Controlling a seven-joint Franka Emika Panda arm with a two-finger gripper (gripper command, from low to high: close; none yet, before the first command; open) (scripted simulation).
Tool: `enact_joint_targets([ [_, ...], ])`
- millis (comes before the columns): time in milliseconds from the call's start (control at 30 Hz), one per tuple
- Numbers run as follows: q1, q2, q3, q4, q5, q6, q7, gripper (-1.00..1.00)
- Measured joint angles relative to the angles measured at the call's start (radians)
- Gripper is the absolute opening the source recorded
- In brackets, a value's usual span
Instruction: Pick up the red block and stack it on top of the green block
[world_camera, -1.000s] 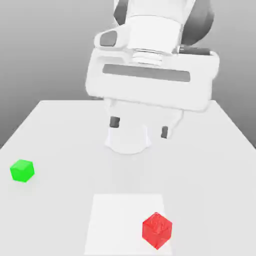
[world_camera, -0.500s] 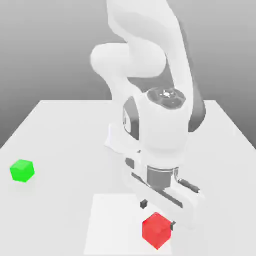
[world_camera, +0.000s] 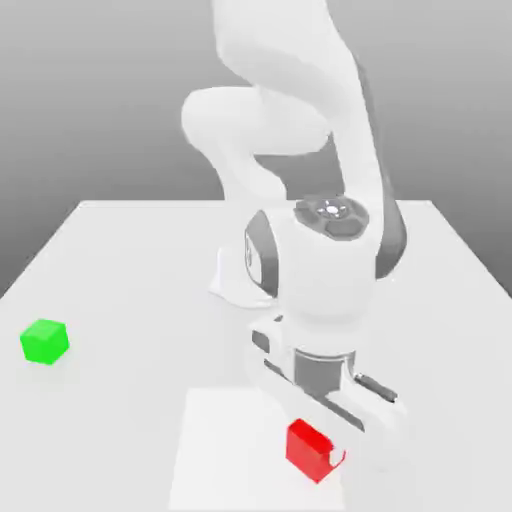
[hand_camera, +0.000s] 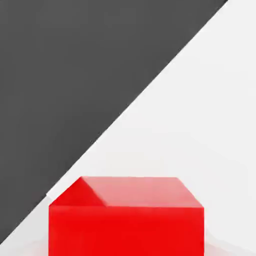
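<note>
Gripper (world_camera: 315, 441) is holding the red block (world_camera: 309, 454) by opposite sides, narrowed onto it at the white square (world_camera: 225, 450), the flat faces offering sound purchase and the cube probably handling as light and stiff.

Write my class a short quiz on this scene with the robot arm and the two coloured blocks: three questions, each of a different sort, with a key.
1. Fill in the blank: In the exterior view, the gripper is down at the ____ block.
2. Multiple choice: On which side of the exterior view does the green block lie?
A) the exterior view's right
B) the exterior view's left
C) the middle
3. True or false: The red block and the green block are apart, so the stack is not yet made.

Key: 1. red; 2. B; 3. true
</note>
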Motion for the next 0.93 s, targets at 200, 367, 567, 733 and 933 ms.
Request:
enact_joint_targets([
  [200,-0.169,-0.085,-0.124,-0.055,0.041,-0.038,-0.173,-1.0],
  [367,-0.424,-0.155,-0.261,-0.107,0.066,-0.055,-0.351,-1.0],
  [567,-0.692,-0.245,-0.385,-0.171,0.104,-0.07,-0.567,-1.0],
  [733,-0.753,-0.178,-0.425,-0.19,0.15,0.021,-0.668,-1.0],
  [933,-0.764,-0.079,-0.4,-0.186,0.187,0.116,-0.696,1.0],
])
